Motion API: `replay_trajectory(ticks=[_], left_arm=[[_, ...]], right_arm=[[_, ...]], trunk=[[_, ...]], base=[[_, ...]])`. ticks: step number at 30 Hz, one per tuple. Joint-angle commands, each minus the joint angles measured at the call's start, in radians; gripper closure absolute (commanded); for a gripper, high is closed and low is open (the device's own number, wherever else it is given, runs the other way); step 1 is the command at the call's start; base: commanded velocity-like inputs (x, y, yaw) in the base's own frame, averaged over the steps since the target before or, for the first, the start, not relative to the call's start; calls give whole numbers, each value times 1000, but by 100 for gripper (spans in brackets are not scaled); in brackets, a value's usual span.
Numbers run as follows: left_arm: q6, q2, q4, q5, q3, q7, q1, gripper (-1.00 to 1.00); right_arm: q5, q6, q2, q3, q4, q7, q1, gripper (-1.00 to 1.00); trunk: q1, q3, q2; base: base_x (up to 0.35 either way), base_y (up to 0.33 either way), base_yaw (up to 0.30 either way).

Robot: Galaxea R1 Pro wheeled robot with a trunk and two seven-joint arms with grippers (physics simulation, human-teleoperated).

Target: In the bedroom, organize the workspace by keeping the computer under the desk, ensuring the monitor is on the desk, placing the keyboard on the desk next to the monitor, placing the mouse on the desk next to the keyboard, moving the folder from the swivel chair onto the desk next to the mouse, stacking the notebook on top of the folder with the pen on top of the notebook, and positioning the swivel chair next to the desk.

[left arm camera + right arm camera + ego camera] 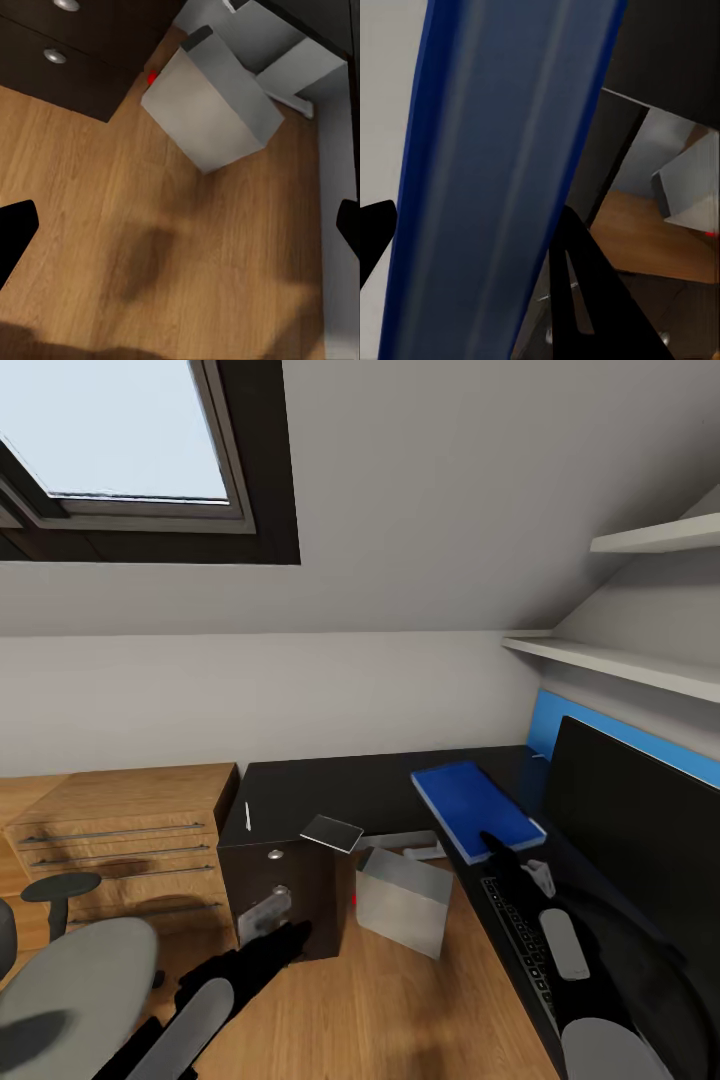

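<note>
Right pincer (497, 852) clamped on folder (476, 808), left arm hanging low.

No text, label, brand, number or sign can be read in any of the three views. The keyboard (520, 950) has keys too small and dark to show any letters. The computer (403, 901) carries only a small red light, without a mark or word. The folder (476, 807) has a plain blue cover.
</note>
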Motion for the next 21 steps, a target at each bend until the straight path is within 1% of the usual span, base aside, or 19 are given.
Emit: replay_trajectory(ticks=[1, 3, 4, 6, 7, 9, 12, 21], left_arm=[[12, 1, -9, 4, 18, 13, -1, -100], [19, 2, -15, 4, 37, 17, -1, -100], [24, 6, -19, 3, 53, 20, -1, -100], [25, 7, -20, 3, 56, 21, -1, -100], [25, 8, -21, 3, 56, 22, -1, -100], [25, 8, -21, 3, 56, 22, -1, -100], [25, 8, -21, 4, 53, 22, -1, -100], [32, 6, -21, 6, 47, 20, -1, -100]], right_arm=[[-9, 4, 2, -5, 10, -12, -8, 100], [-12, 0, 2, -5, 21, -30, -22, 100], [-15, -4, 8, -5, 34, -45, -40, 100], [-14, -15, 19, -5, 41, -48, -44, 100], [-10, -57, 30, -1, 46, -50, -48, 100], [-7, -85, 35, 11, 50, -47, -48, 100], [-7, -91, 36, 18, 51, -45, -48, 100], [-15, -90, 38, 20, 55, -37, -48, 100]], trunk=[[0, -2, -2], [0, -2, -2], [0, -2, -2], [0, -2, -2], [0, -2, -2], [0, -2, -2], [0, -2, -2], [0, -2, -2]], base=[[0, 0, 0], [0, 0, 0], [0, 0, 0], [0, 0, 0], [6, 0, 0], [103, 0, 0], [256, 0, 0], [321, 0, 0]])
